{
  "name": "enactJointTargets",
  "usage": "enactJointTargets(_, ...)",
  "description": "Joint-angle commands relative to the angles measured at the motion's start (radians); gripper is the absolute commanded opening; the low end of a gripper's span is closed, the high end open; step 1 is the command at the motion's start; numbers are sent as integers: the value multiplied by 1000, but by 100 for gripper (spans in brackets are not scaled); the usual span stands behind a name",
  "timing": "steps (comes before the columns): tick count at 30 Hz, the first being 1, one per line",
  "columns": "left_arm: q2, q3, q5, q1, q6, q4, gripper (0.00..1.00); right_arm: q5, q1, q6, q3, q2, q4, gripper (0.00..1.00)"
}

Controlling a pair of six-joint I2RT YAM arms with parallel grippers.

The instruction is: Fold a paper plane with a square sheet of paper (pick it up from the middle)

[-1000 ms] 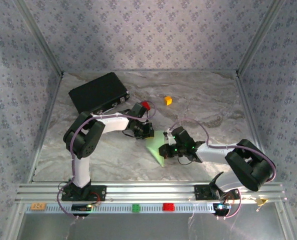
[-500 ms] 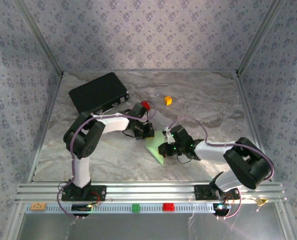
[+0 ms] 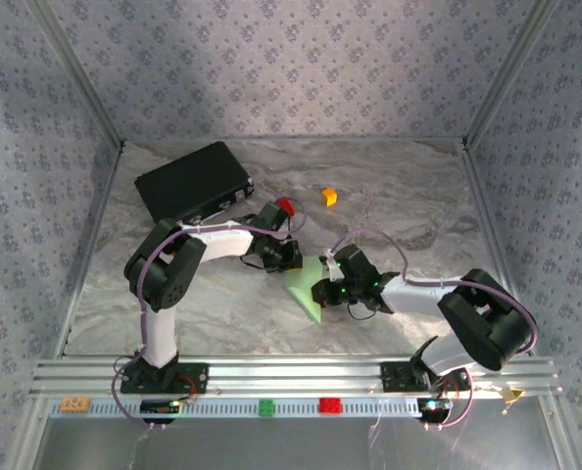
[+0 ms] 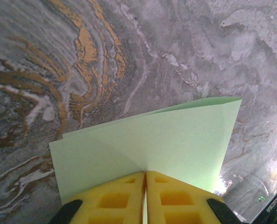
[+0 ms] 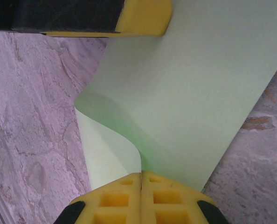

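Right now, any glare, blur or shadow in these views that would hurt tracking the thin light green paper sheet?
Top external: even, soft light, mildly low detail; the thin light green paper sheet is small between the arms. Left wrist: sharp, but a glare patch on the grey marbled table at lower right. Right wrist: sheet in focus, its curl shading itself; no glare.

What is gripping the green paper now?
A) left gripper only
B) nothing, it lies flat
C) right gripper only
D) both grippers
D: the left gripper and the right gripper are each pinched shut on the square sheet of paper in their wrist views.
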Motion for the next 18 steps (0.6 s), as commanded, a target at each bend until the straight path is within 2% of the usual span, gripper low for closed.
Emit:
enactJointTargets(1,-6,-16,-36,-13,0,-56,10,11,-5,-1,6,-1,-34,0)
enactJointTargets(18,-6,-15,-41,-12,3,-60,10,11,-5,8,13,29,-44,0)
